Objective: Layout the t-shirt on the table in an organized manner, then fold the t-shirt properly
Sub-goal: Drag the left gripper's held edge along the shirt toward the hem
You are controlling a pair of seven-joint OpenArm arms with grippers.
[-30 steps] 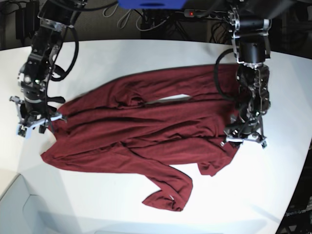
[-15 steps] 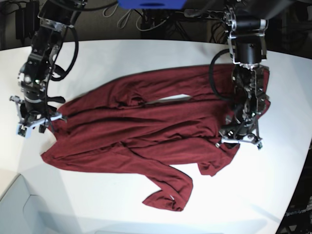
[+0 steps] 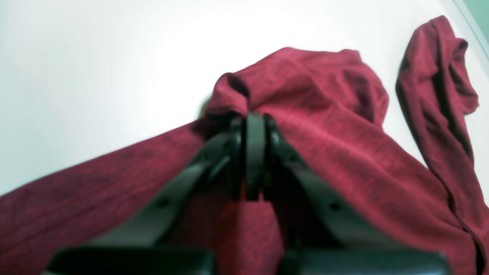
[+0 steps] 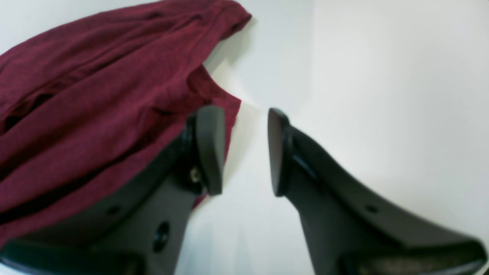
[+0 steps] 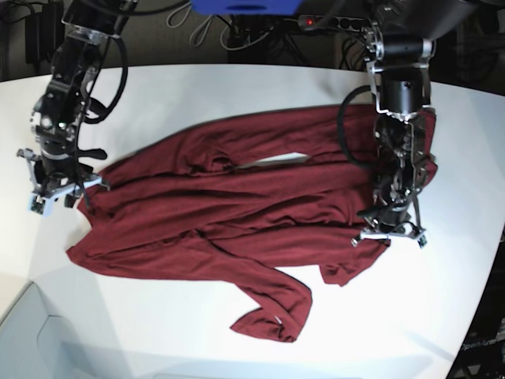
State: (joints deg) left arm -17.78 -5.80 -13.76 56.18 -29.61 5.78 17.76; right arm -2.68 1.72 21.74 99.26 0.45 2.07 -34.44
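Evidently, the maroon t-shirt point(image 5: 229, 213), lying crumpled across the white bench point(image 5: 237, 87), is being pinched at one edge by the left gripper point(image 3: 255, 126), its jaws clenched on a fold, presumably for spreading. The right gripper point(image 4: 240, 149) is being kept parted at the opposite edge, grasping nothing.

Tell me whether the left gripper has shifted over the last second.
Yes. In the base view the left gripper has slid inward from the bare table onto the t-shirt edge, and its jaws have closed on the cloth.
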